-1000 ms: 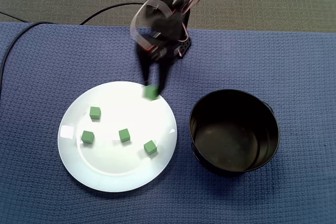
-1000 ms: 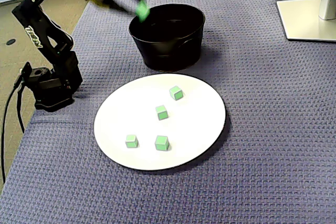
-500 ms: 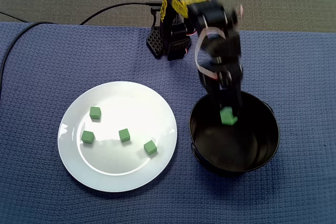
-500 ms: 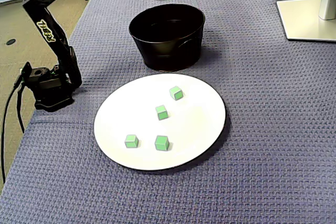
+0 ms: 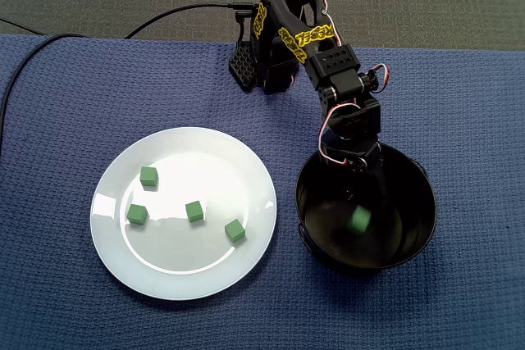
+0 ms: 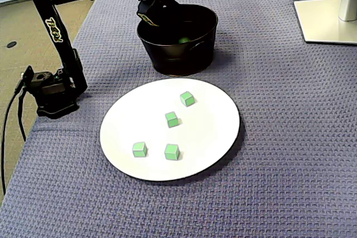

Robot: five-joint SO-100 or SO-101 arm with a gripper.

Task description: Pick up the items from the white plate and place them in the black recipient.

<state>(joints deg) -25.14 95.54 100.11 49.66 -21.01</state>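
Observation:
A white plate (image 5: pixel 215 166) (image 6: pixel 212 124) carries several green cubes, among them one (image 5: pixel 148 175) at its left and one (image 5: pixel 235 230) nearest the pot in a fixed view. The black pot (image 5: pixel 404 239) (image 6: pixel 178 59) stands right of the plate there. My gripper (image 5: pixel 354 179) (image 6: pixel 170 22) hangs over the pot's rim, its dark fingers dipping inside and spread with nothing held. Another green cube (image 5: pixel 359 219) (image 6: pixel 183 40), blurred, is loose inside the pot, below and apart from the fingers.
The arm's base (image 5: pixel 267 67) (image 6: pixel 53 90) stands at the blue cloth's edge. A black cable (image 5: pixel 49 43) runs off to the left. A white stand base (image 6: pixel 326 20) lies at the far right corner.
The arm swung from the plate's edge over to the pot carrying a green cube. The cube has left the fingers and is now inside the pot.

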